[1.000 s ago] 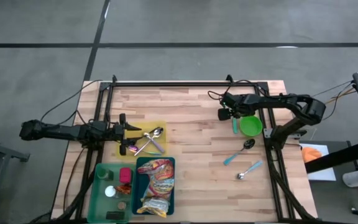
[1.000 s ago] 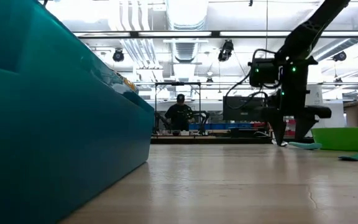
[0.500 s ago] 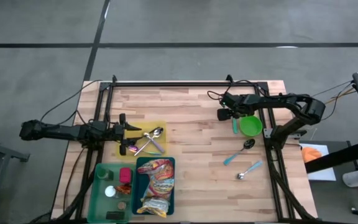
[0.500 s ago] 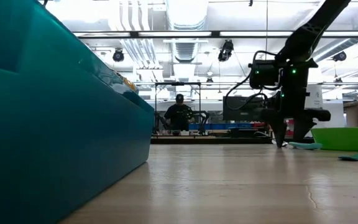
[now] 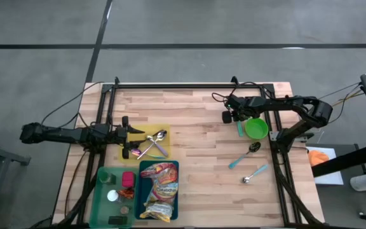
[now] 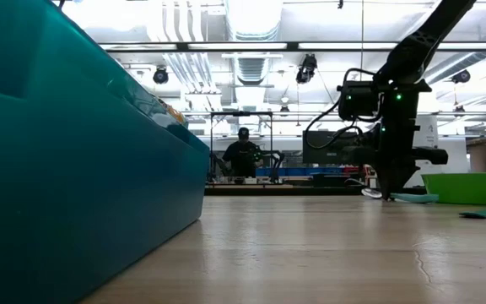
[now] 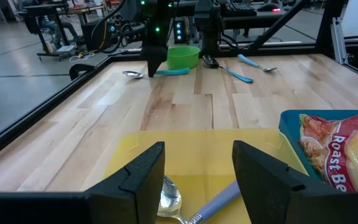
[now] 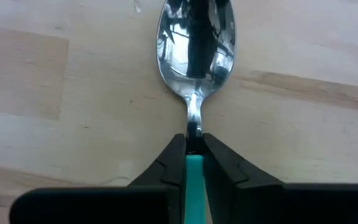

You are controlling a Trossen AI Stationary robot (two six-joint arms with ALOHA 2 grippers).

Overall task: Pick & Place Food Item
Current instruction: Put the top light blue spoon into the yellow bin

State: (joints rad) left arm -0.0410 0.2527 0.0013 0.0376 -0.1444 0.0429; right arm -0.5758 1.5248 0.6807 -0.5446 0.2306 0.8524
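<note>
The spoon (image 8: pixel 194 37) with the teal handle lies on the table (image 5: pixel 196 114), at its far right part, touching or just beside the green bowl (image 5: pixel 256 129). We see the right gripper (image 8: pixel 193 144) closed on this spoon, the two fingers pinching the neck where the metal meets the teal handle; the spoon bowl seems to rest on the wood, not lifted yet, though the low view is too distant to be sure. So we judge that the grasp is made and the lift and the carrying are left.

Two more spoons (image 5: pixel 248 163) lie nearer on the right side, untouched. On the left side a yellow tray (image 5: pixel 127 135) already holds some cutlery, and we suppose this is the place for the spoon. Beside it stand a teal bin (image 5: pixel 175 191) with snack bags (image 5: pixel 159 189) and a green bin (image 5: pixel 102 191) with small items.

The left gripper (image 7: pixel 194 186) hangs over the yellow tray, its fingers about half open and holding nothing.
</note>
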